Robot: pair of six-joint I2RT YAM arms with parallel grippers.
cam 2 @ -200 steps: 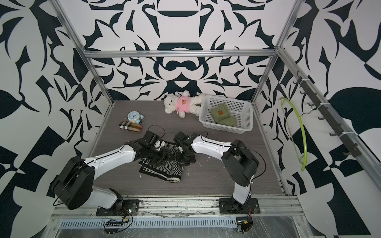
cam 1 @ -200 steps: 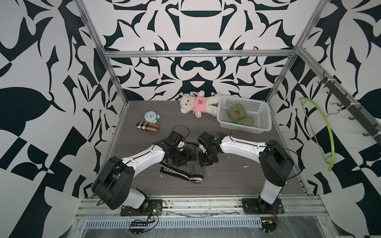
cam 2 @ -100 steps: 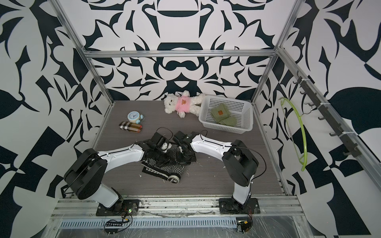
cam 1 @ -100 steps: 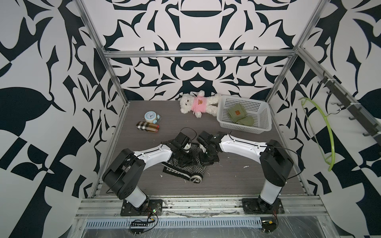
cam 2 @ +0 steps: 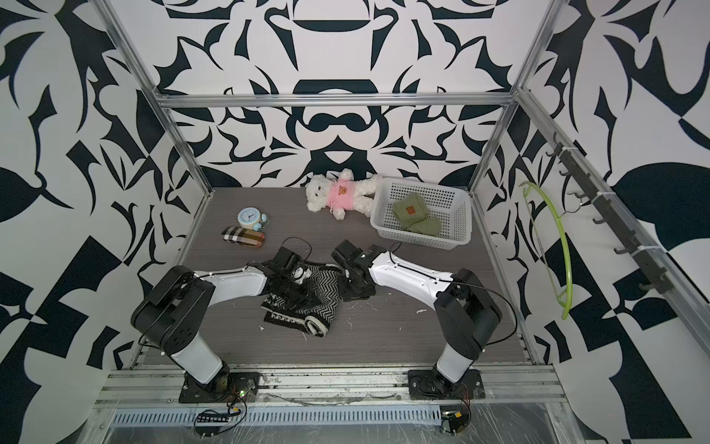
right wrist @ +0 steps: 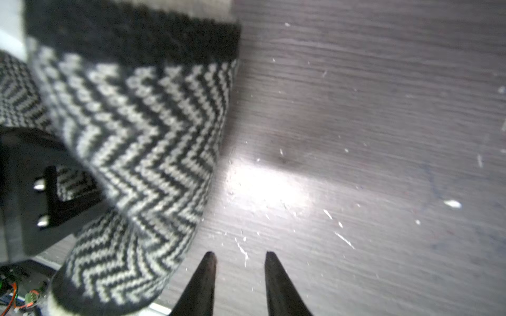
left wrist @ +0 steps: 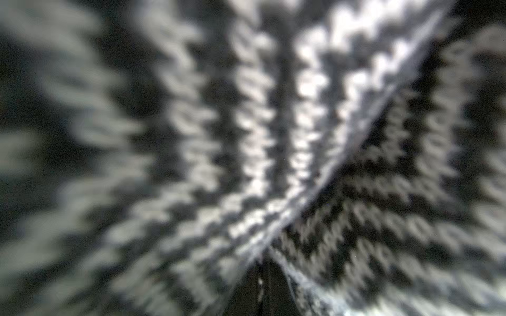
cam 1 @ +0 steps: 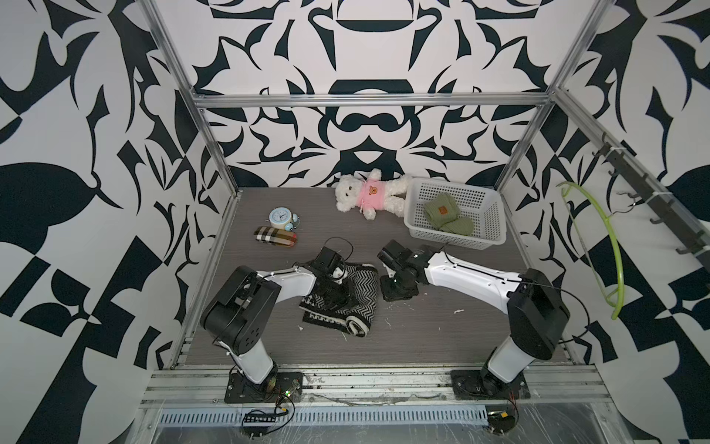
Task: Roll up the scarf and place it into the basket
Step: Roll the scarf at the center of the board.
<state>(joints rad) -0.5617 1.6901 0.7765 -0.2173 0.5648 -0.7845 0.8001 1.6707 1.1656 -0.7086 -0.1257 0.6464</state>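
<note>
The scarf (cam 1: 345, 298), a black-and-white zigzag knit, lies bunched on the table (cam 1: 442, 338) between the two arms, towards the front and middle, with its near end curled into a loose roll. It sits well apart from the basket (cam 1: 455, 215), which stands at the back right of the table and holds folded green knitwear (cam 1: 447, 217). A white teddy bear (cam 1: 369, 194) in a pink top lies just beside the basket, its legs against the rim. The left gripper (left wrist: 260, 284) is down on the scarf, jaws pressed together and pinching a fold of the knit. The right gripper (right wrist: 238, 257) hangs over bare table just beside the scarf's edge, jaws spread with nothing between them. At the back left lie a plaid pouch (cam 1: 276, 236) and, just behind it, a small blue alarm clock (cam 1: 280, 218)
</note>
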